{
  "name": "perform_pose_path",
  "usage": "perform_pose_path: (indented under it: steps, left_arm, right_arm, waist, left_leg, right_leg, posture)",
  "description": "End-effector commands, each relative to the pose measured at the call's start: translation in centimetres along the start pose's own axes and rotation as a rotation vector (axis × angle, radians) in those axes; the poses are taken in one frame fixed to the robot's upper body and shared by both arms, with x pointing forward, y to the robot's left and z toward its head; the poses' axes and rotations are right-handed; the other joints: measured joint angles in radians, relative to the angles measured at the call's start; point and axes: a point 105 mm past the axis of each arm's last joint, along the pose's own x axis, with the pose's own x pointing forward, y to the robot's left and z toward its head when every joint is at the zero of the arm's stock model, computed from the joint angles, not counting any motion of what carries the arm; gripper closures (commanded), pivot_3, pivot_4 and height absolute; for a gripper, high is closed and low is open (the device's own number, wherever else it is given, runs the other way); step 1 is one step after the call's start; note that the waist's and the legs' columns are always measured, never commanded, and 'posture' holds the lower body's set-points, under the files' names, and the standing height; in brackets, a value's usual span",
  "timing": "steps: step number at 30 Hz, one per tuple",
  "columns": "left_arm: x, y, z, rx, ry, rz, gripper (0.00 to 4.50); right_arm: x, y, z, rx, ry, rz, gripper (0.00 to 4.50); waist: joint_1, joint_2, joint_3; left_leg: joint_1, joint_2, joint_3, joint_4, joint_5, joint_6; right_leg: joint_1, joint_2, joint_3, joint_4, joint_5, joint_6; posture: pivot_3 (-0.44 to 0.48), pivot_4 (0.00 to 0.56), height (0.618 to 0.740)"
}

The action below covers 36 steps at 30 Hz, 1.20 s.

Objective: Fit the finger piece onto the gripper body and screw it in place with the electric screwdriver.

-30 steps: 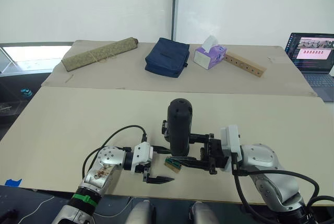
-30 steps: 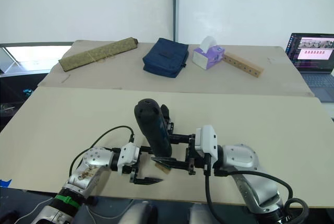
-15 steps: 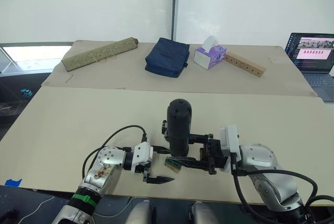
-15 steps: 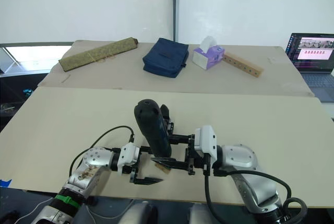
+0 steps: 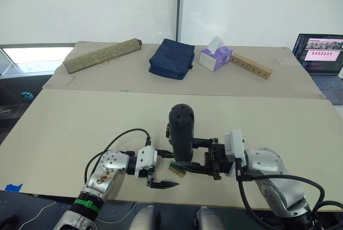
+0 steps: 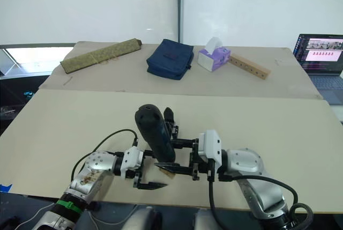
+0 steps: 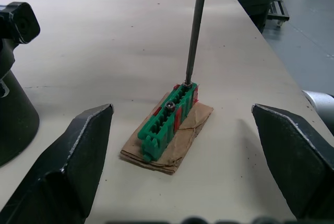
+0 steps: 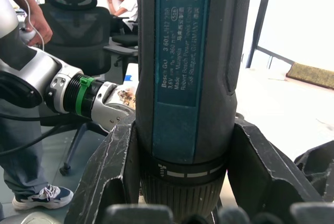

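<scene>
Right gripper (image 5: pixel 210 159) is clamped around the screwdriver (image 5: pixel 182 131), upright near the table's (image 5: pixel 64 128) front edge, bit (image 7: pixel 194 28) sitting on a screw in the green block (image 7: pixel 168 119). Left gripper (image 5: pixel 158 180) hangs open beside it. I'd keep the driver dead vertical, press lightly.

Table (image 5: pixel 64 128) bears block (image 7: pixel 169 125) (green-topped).
</scene>
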Motion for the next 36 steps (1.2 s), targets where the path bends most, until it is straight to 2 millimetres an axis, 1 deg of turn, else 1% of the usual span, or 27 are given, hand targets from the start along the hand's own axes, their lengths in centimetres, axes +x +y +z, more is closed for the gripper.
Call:
perform_pose_path:
  steps: [1, 11, 17, 19, 23, 26, 34, 36]
  left_arm:
    - [0.8, -1.9, -2.8, -0.116, 0.064, -0.043, 0.0]
    - [0.6, -1.7, -2.6, -0.115, 0.062, -0.037, 0.0]
    - [0.1, -1.6, -2.4, -0.114, 0.057, -0.031, 0.0]
    - [-0.1, -1.5, -2.0, -0.114, 0.038, -0.023, 0.0]
    - [-0.8, -0.9, -0.8, -0.115, -0.018, -0.006, 0.0]
    - [-1.6, -0.4, 0.3, -0.106, -0.057, 0.013, 0.0]
    - [-3.4, 0.5, 2.7, -0.075, -0.106, 0.039, 0.0]
    - [-4.0, 0.8, 3.7, -0.059, -0.118, 0.046, 0.0]
  right_arm:
    - [0.1, 0.2, 0.9, -0.04, -0.042, 0.009, 2.6]
    - [0.2, 0.1, 1.1, -0.048, -0.046, 0.014, 2.6]
    - [0.2, 0.0, 1.7, -0.06, -0.069, 0.017, 2.6]
    - [0.3, 0.0, 2.0, -0.059, -0.081, 0.016, 2.6]
    - [0.3, -0.3, 2.7, -0.055, -0.097, 0.016, 2.6]
    - [0.4, -0.7, 3.7, -0.057, -0.129, 0.002, 2.6]
    - [0.6, -0.9, 5.5, -0.053, -0.176, 0.002, 2.6]
    - [0.6, -0.9, 5.9, -0.056, -0.178, 0.01, 2.6]
  waist:
    - [0.0, 0.0, 0.0]
    - [0.0, 0.001, -0.001]
    - [-0.001, 0.001, -0.001]
    - [-0.002, 0.001, -0.001]
    - [-0.006, 0.001, -0.001]
    - [-0.015, -0.001, 0.0]
    - [-0.024, -0.006, 0.004]
    - [-0.024, -0.006, 0.004]
  left_leg:
    - [0.0, 0.0, 0.0, 0.0, 0.0, 0.0]
    - [0.0, 0.0, 0.0, 0.0, 0.0, 0.0]
    - [0.0, 0.0, 0.0, 0.0, 0.0, 0.0]
    - [0.0, 0.0, 0.0, 0.0, 0.0, 0.0]
    - [-0.001, 0.001, 0.0, -0.001, 0.0, 0.0]
    - [-0.001, 0.001, 0.0, -0.001, 0.0, 0.0]
    - [-0.006, 0.002, 0.0, -0.002, 0.0, 0.0]
    - [-0.007, 0.001, 0.0, -0.002, 0.0, 0.0]
  right_leg:
    - [0.0, 0.0, 0.0, 0.0, 0.0, 0.0]
    - [0.0, 0.0, 0.0, 0.0, 0.0, 0.0]
    - [0.0, 0.0, 0.0, 0.0, 0.0, 0.0]
    - [0.0, 0.0, 0.0, 0.0, 0.0, 0.0]
    - [-0.001, 0.001, 0.0, 0.0, 0.0, 0.0]
    - [-0.002, 0.001, 0.0, 0.0, 0.0, 0.0]
    - [-0.01, 0.001, 0.0, 0.002, 0.001, -0.002]
    - [-0.011, 0.001, 0.0, 0.002, 0.001, -0.002]
  posture:
    - [0.0, 0.15, 0.74]
    - [0.0, 0.15, 0.74]
    - [0.0, 0.15, 0.74]
    - [0.0, 0.15, 0.74]
    - [0.0, 0.15, 0.74]
    - [0.0, 0.15, 0.74]
    - [0.0, 0.15, 0.74]
    - [0.0, 0.15, 0.74]
